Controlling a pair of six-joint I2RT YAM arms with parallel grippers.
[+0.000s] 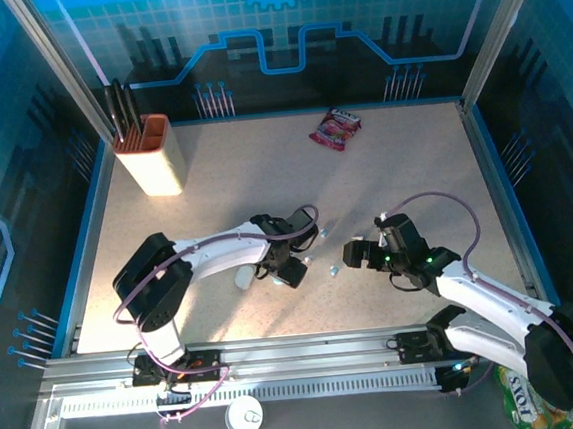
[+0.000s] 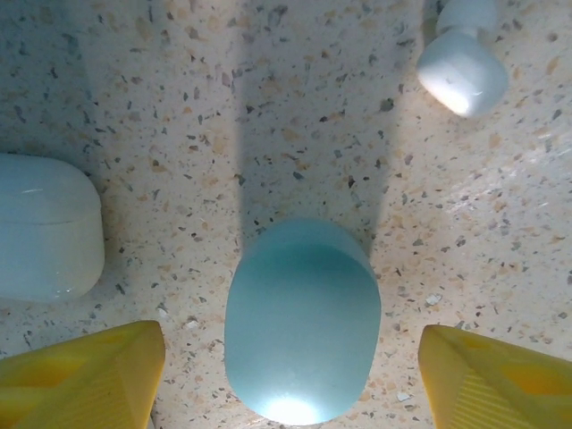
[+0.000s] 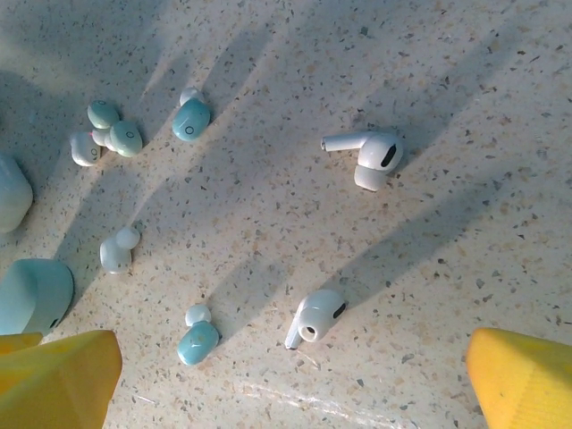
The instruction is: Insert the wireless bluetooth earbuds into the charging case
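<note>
The left gripper (image 2: 291, 335) straddles the light-blue charging case (image 2: 302, 295), jaws partly apart with a gap on each side and touching nothing (a white case (image 2: 45, 228) lies just to its left). The step in hand looks like securing the case, which calls for a pinch across its sides. Further right, the wireless bluetooth earbuds (image 3: 366, 154) lie scattered on the table (image 3: 500, 107), none yet in a case, under the right gripper (image 3: 293, 344), which hovers wide and empty.
</note>
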